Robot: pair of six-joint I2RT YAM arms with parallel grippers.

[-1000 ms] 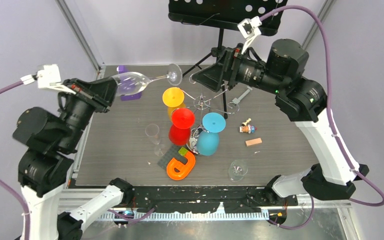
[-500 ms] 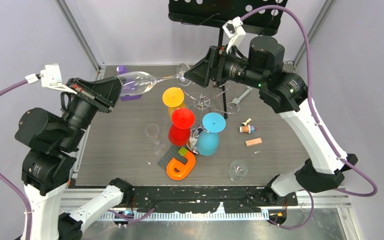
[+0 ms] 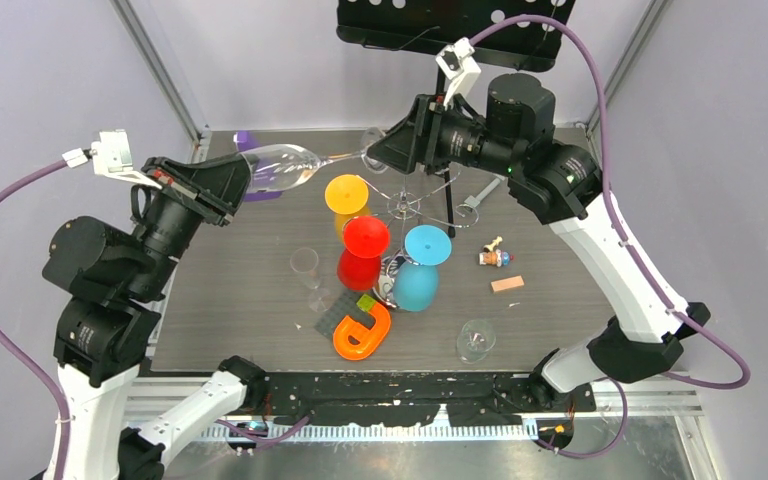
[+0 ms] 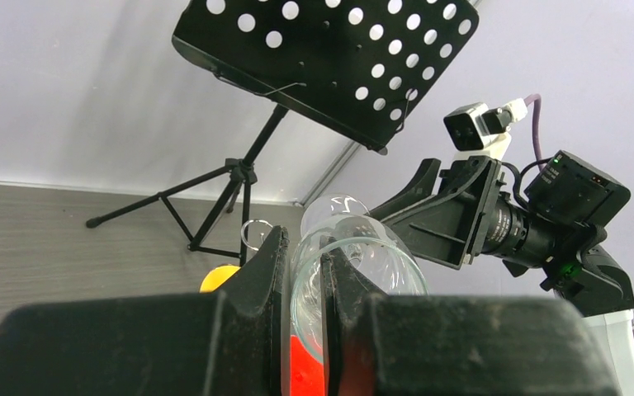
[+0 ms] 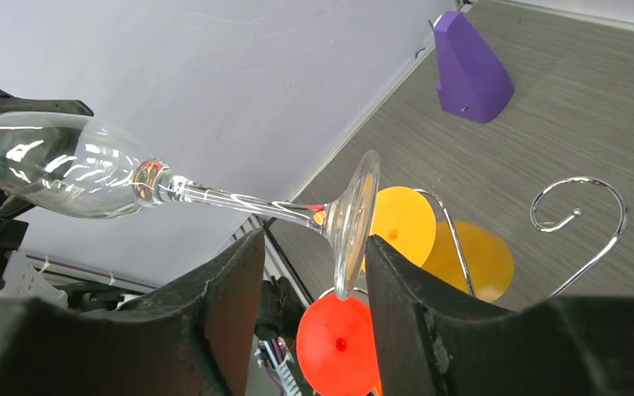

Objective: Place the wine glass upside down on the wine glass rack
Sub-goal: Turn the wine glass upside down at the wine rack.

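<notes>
We are pinching the glass (image 5: pixel 58 169) in the left fingers (image 4: pixel 257 276); right fingers (image 5: pixel 233 285) are straddling its foot, untouching; skewed squeezing risks cracking it.

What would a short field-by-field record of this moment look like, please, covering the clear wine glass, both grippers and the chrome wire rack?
glass: clear stemmed wine glass, roughly horizontal, held in the air
left gripper: shut on the glass's bowl
right gripper: open, fingers either side of the glass's foot
rack: shiny chrome wire rack, with inverted yellow glass, red glass and blue glass
free hook: curled wire arm, nothing on it
task status: clear glass not yet on the rack
</notes>
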